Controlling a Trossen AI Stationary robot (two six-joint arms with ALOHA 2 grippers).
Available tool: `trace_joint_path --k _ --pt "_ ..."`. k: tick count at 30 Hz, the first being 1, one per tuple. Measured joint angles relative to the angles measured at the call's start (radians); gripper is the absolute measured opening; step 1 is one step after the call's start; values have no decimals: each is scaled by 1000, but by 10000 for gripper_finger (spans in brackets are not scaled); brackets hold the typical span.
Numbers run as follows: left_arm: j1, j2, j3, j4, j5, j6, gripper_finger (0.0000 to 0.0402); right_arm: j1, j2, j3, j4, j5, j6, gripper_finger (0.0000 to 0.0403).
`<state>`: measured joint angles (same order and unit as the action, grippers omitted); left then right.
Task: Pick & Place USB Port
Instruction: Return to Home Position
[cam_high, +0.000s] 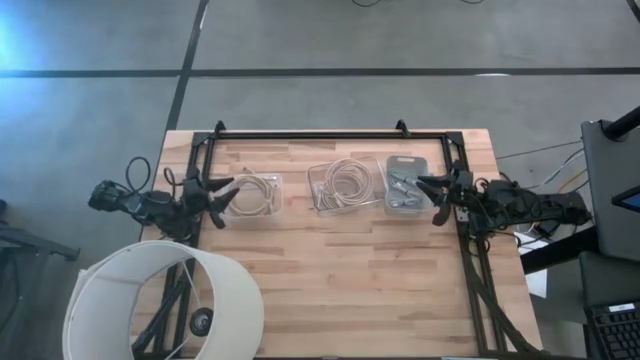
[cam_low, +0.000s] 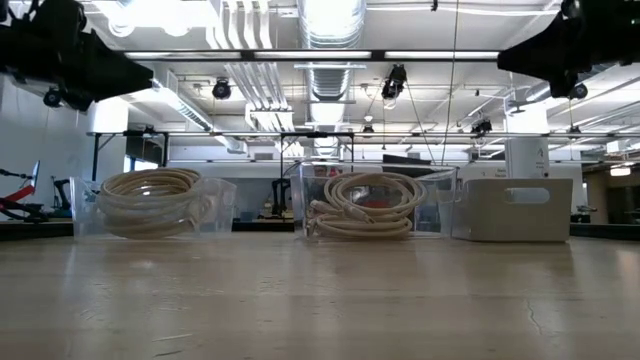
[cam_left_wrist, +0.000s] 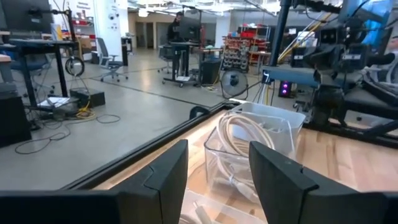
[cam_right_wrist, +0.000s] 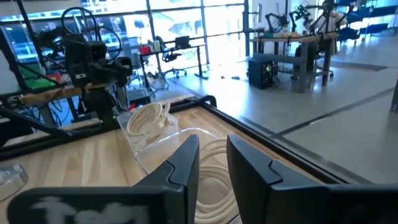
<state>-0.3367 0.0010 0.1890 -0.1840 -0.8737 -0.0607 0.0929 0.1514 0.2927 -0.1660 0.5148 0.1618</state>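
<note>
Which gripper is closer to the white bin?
Right. The right gripper hangs at the white bin's outer edge; the left gripper is across the table, beside the farthest clear bin.

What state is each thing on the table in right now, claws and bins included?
left clear bin: upright, holding a coiled cable.
middle clear bin: upright, holding a second coiled cable.
white bin: upright, lidless, small items inside.
left claw: open, empty, beside the left clear bin.
right claw: open, empty, beside the white bin.
</note>
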Motion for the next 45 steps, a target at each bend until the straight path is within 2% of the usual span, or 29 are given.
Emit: trace_joint_path --k 7,14,18,31,37,45 --pt "0 0 -17 53 20 11 175 0 -95 -37 -2 0 -21 68" --pt "0 0 -121 344 124 163 175 0 -152 -67 3 -25 -57 80" --pt "1 -1 -179 491 134 227 175 0 -147 -97 64 -26 -74 86" --pt "1 -1 -180 487 134 246 175 0 -151 -205 244 -26 -138 75" --pt "1 -1 -180 478 133 246 175 0 -151 -284 379 -25 -192 68" --pt "1 -1 -181 421 125 237 175 0 -142 -284 359 -26 -192 81"
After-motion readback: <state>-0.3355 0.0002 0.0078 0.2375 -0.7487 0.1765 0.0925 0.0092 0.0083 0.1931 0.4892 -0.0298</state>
